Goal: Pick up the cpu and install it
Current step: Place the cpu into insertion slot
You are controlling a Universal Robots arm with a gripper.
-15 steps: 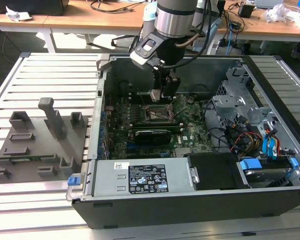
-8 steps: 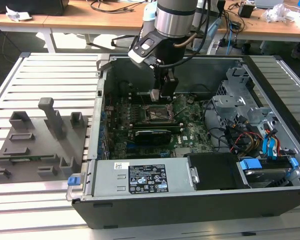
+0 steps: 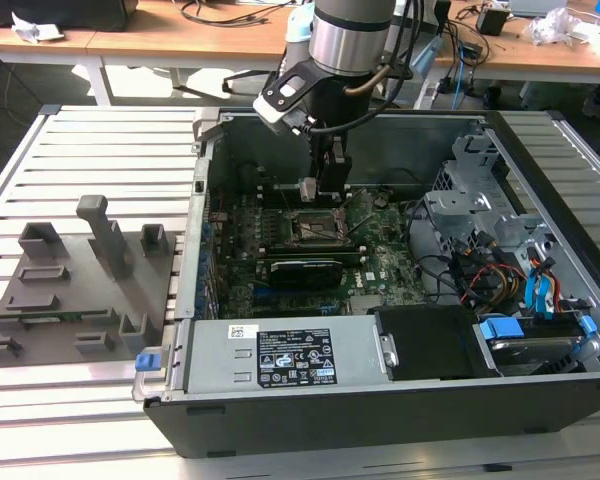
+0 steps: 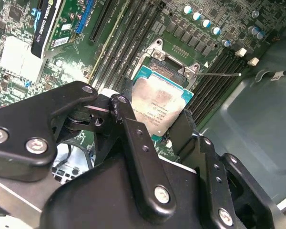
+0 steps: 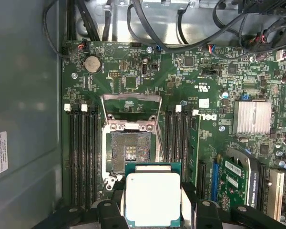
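My black two-fingered tool (image 4: 155,117) is clamped on opposite edges of the small square cpu with silvery metal top and green rim (image 5: 153,198). The edge grip keeps the cpu flat, underside untouched, above the open motherboard socket (image 5: 131,153). The socket's hinged metal load plate (image 5: 131,102) stands raised.

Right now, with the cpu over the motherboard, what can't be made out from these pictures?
Underside of the cpu: hidden in both wrist views, since its top plate faces the cameras.
Edge of the socket under the cpu: covered by the cpu in the first wrist view.
Gap between cpu and socket: too small to judge in the exterior view, beneath the gripper, which is shut on the cpu.
Whether the socket pins are bent: too small in the first wrist view.
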